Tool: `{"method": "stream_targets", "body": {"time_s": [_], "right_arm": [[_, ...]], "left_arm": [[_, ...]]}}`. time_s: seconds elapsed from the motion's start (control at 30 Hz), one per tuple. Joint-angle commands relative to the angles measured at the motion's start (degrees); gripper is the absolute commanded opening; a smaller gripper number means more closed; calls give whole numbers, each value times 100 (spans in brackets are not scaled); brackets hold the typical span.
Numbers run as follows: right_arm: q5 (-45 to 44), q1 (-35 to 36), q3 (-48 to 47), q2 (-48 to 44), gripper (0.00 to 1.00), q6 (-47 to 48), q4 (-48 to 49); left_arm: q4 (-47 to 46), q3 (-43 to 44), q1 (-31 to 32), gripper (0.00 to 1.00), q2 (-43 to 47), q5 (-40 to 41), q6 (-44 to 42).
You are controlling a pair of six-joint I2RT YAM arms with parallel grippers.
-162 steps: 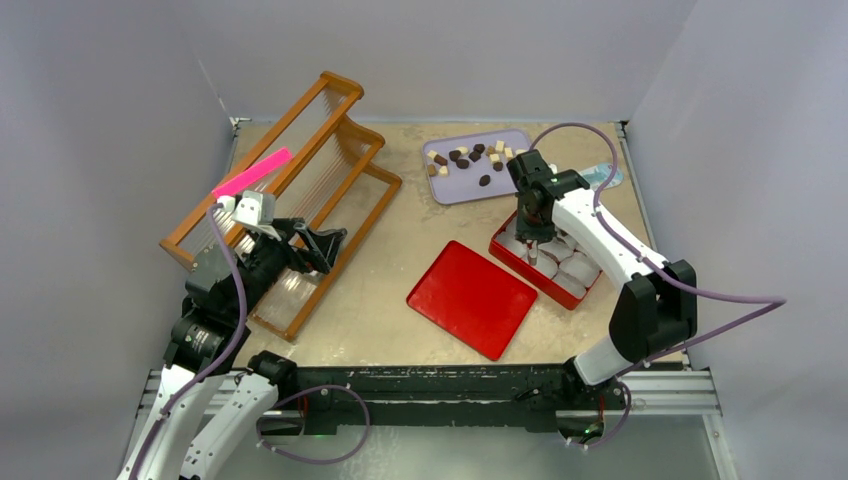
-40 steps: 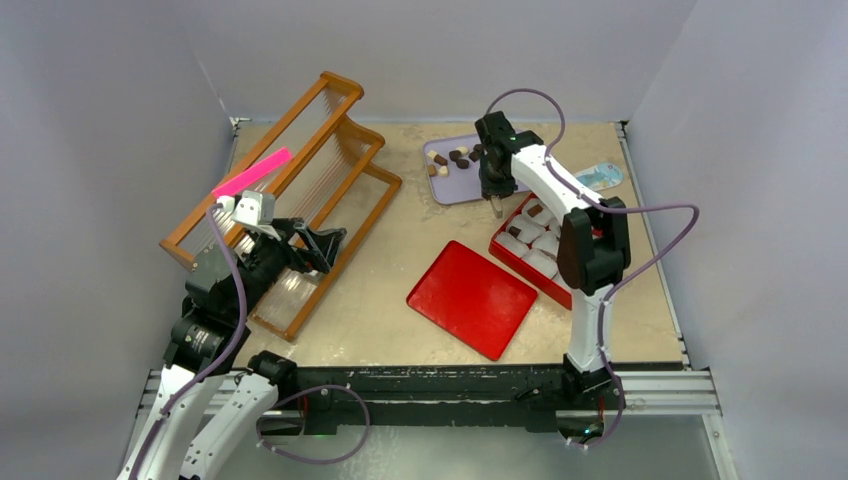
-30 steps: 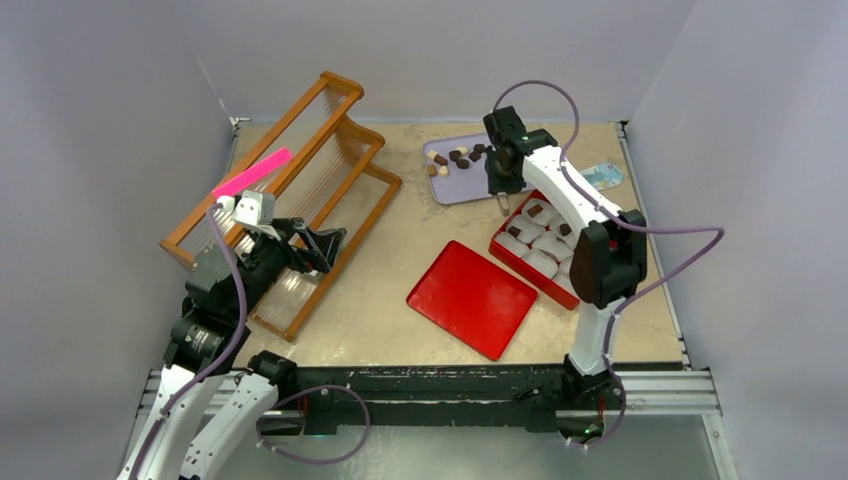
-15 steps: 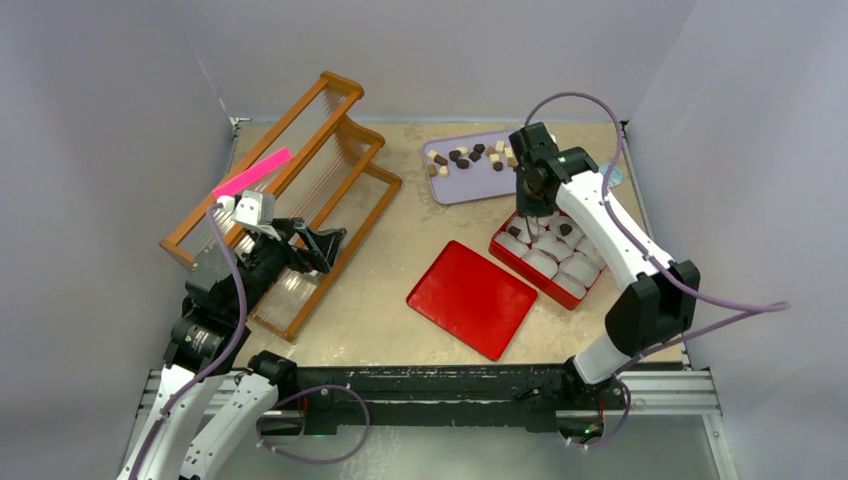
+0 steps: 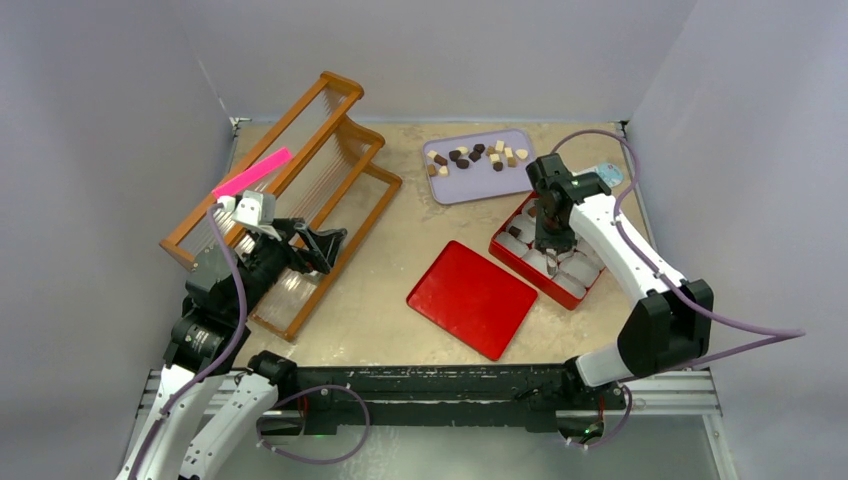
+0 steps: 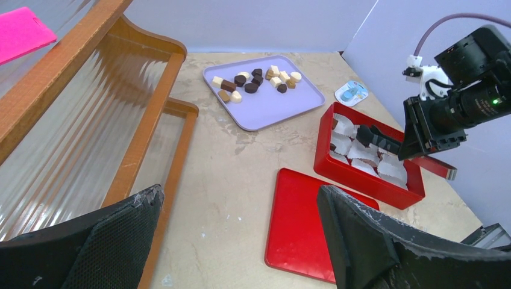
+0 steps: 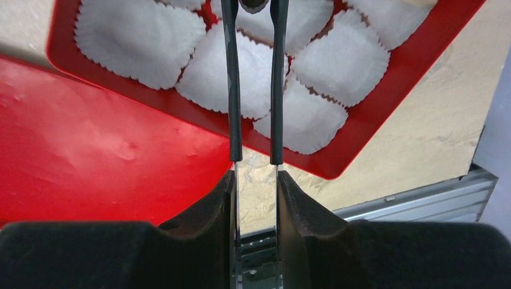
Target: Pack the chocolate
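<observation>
Claws number two. Left gripper (image 6: 241,195), low in its wrist view, hangs released, its black fingers (image 6: 114,241) wide apart and cut off by the lower edge. Right gripper (image 5: 552,247), right of centre in the overhead view, is clenched on black-tipped metal tongs holding one dark rounded chocolate piece (image 7: 253,5), cropped by its wrist view's top edge, above one shallow red box (image 6: 367,185) lined with white fluted paper cups (image 7: 140,36); at least six show. One flat red lid (image 5: 472,298) lies lower left of the box. Farther up, one lavender plastic tray (image 5: 475,185) carries roughly fifteen chocolates (image 6: 252,88), dark brown, mid-brown and cream, blocky or rounded, too small to count surely. One slatted wooden rack (image 6: 146,129) fills the upper left, bearing one pink strip (image 5: 252,172).
</observation>
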State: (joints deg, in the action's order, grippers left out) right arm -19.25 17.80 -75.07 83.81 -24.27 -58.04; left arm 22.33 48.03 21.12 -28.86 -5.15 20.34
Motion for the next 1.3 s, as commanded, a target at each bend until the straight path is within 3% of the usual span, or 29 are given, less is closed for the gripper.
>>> {"method": "stream_targets", "body": {"time_s": [0.0, 0.33, 0.63, 1.03, 1.27], "right_arm": [[145, -74, 252, -264, 23, -174, -142], [295, -323, 592, -257, 25, -111, 129], [153, -389, 602, -207, 38, -104, 173], [143, -389, -218, -346, 38, 30, -116], [513, -391, -778, -281, 37, 409, 611]], "left_arm": [[-78, 27, 31, 97, 12, -21, -68], [-75, 14, 28, 98, 12, -11, -71], [-78, 15, 32, 98, 4, -19, -73], [-79, 15, 32, 97, 8, -13, -74], [-75, 21, 32, 97, 20, -17, -74]]}}
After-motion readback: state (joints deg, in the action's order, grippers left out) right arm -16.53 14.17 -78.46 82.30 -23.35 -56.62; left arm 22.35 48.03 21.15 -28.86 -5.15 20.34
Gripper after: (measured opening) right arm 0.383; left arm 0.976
